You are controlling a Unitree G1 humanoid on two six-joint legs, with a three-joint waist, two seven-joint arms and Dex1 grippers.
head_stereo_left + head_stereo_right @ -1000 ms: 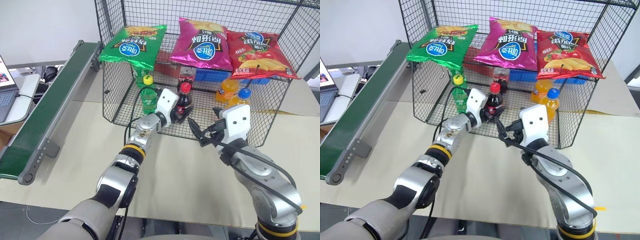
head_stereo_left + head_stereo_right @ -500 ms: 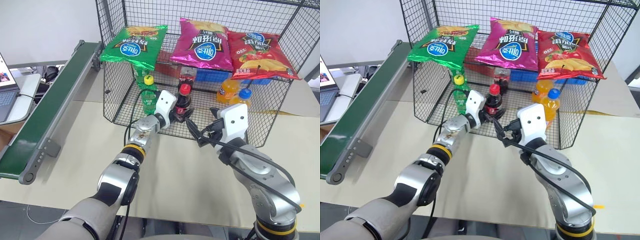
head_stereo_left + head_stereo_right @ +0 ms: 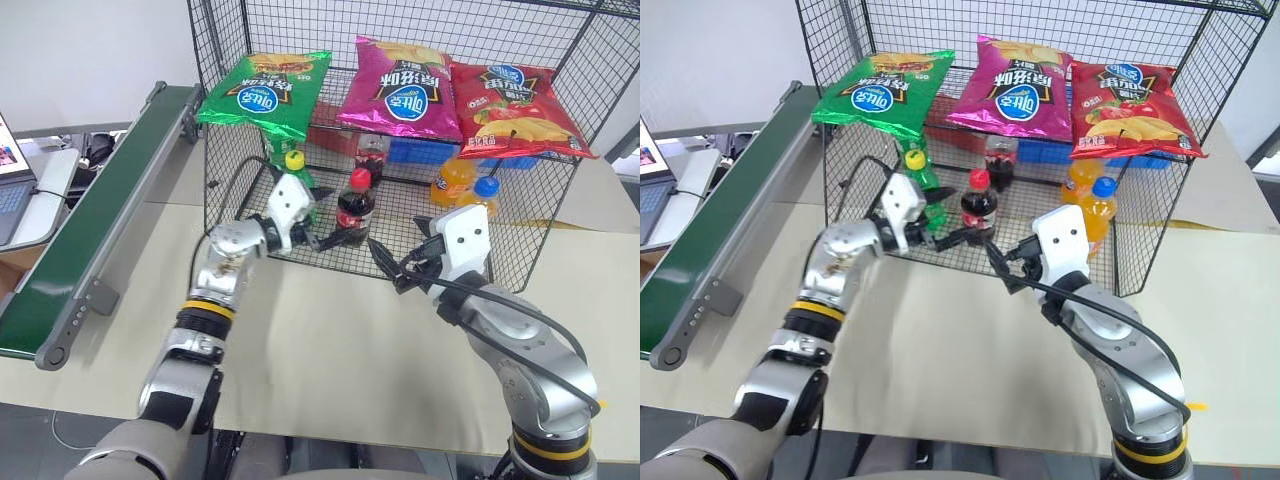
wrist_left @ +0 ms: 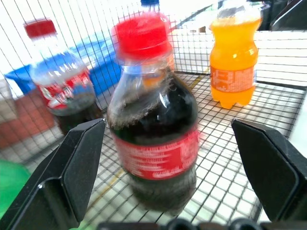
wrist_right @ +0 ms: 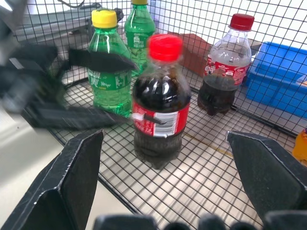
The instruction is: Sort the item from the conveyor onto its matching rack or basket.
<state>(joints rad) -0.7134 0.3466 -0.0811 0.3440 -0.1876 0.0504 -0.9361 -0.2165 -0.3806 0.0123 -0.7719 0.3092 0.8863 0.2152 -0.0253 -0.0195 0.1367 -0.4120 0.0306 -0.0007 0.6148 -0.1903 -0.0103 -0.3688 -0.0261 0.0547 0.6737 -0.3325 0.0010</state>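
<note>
Cola bottle (image 3: 355,206) with the red cap stands upright on the mesh floor of the wire cage (image 3: 560,215), near its open front edge, with the green yellow-capped bottle (image 3: 296,192) just beside it and a second cola bottle (image 5: 221,67) further in. We see our left gripper (image 3: 322,238) with its fingers spread wide on either side of the bottle and not touching it; our right gripper (image 3: 393,272) hangs with its fingers apart in front of the cage. The risk we see is in drawing the left arm out: a finger catching the bottle could tip it or drag it off the edge, and a sideways sweep could knock the green bottle over.
</note>
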